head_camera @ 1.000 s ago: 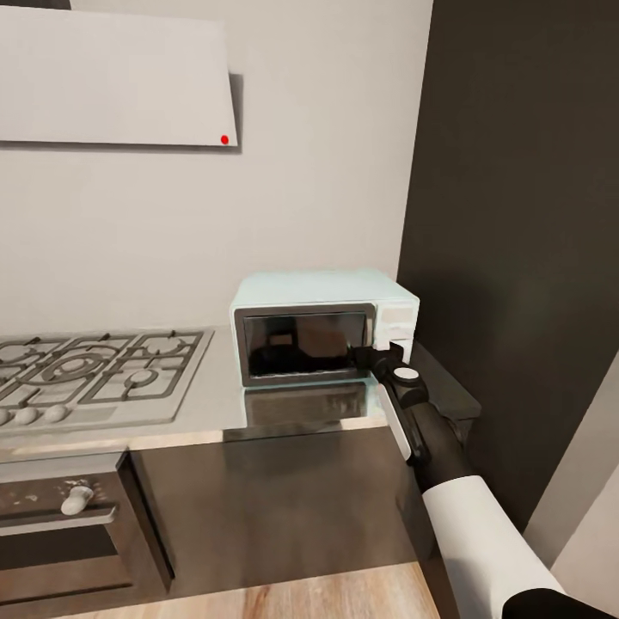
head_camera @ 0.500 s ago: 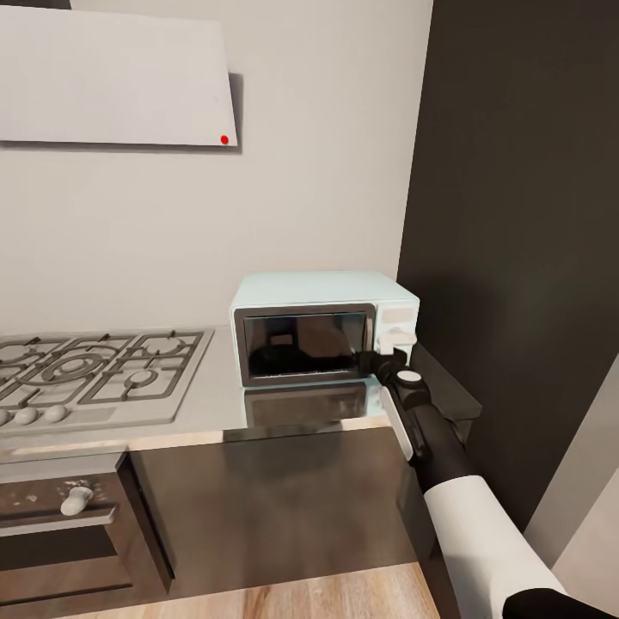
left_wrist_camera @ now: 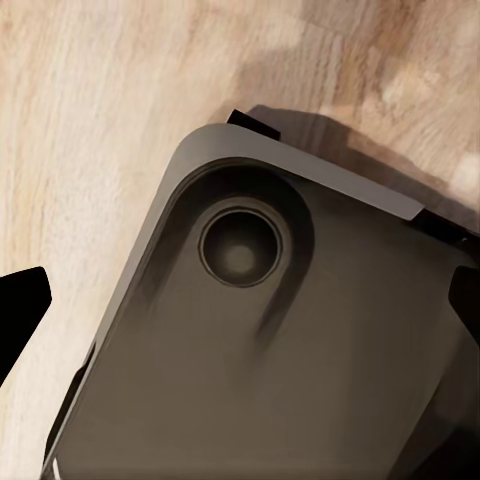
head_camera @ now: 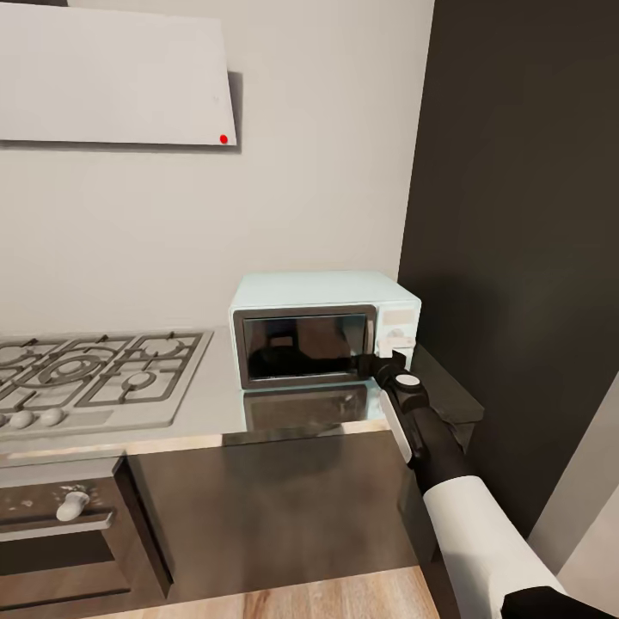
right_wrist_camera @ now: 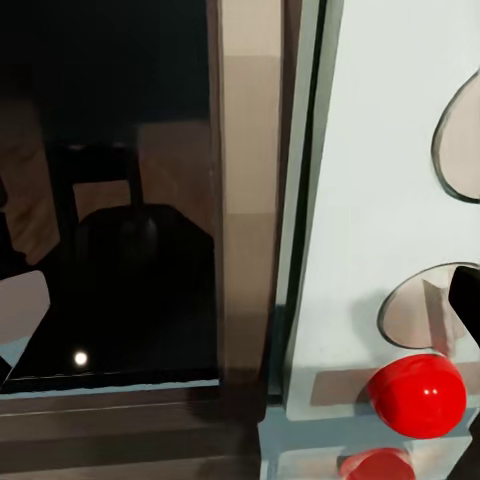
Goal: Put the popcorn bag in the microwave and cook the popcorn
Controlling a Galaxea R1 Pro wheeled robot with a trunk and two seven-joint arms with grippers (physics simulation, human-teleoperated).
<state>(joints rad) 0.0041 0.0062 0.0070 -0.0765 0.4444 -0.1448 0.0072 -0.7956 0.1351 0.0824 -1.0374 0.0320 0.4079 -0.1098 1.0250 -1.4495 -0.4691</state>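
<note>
A: Where's your right gripper (head_camera: pixel 384 358)?
B: At the microwave (head_camera: pixel 322 331), by the seam between its closed dark door and the knob panel (a red dot (right_wrist_camera: pixel 417 394) shows close up). Its fingers are wide apart.
A: And the microwave?
B: On the countertop (head_camera: pixel 215 413), right of the hob (head_camera: pixel 90 374).

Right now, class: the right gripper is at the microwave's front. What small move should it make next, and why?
Probably ease the right gripper onto the red button on the microwave panel: the door looks shut, and the button sits just ahead of the fingers.
</note>
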